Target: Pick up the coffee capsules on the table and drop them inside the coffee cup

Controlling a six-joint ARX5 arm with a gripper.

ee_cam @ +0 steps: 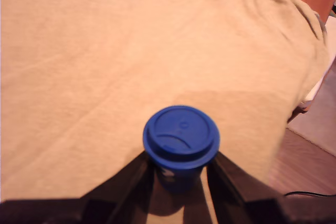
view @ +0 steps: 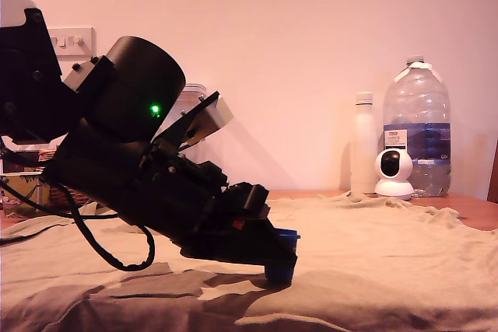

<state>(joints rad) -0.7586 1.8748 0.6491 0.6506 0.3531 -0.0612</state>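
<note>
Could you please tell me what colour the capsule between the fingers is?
The capsule is dark blue all over; the wrist view shows it best.

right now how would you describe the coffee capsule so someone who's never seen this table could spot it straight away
Start from the tan cloth draped over the wooden table, then follow the black arm down to its hand near the cloth's middle in the exterior view. Between the hand's fingers stands the coffee capsule, a small dark blue tapered cup with a wider flat rim on top. It is the only blue thing on the cloth; the bottles stand far back by the wall.
</note>
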